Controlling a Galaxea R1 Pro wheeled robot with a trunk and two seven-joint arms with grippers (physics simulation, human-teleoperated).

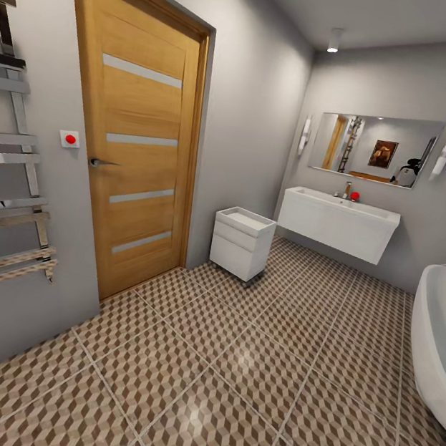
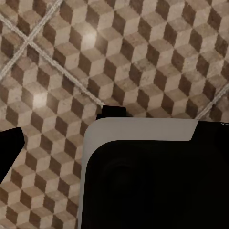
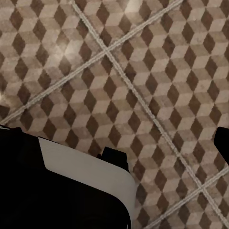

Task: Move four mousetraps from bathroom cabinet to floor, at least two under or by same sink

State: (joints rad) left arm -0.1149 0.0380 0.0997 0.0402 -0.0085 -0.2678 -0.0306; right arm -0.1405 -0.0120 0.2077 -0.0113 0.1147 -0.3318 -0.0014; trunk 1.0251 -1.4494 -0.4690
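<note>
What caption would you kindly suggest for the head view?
Tiled bathroom floor leading to a wall-hung sink, white drawer unit and wooden door.

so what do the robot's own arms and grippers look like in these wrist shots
Little of them shows. In the left wrist view, a rounded white shell edge rims a glossy black body, with a small black tab above it and a black piece at the picture's edge. The right wrist view shows the same white-edged black housing. No cables are visible, over brown, beige and grey cube-pattern floor tiles.

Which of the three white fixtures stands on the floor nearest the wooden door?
The small white drawer unit, right beside the door; the wall-hung sink and bathtub sit farther right.
</note>
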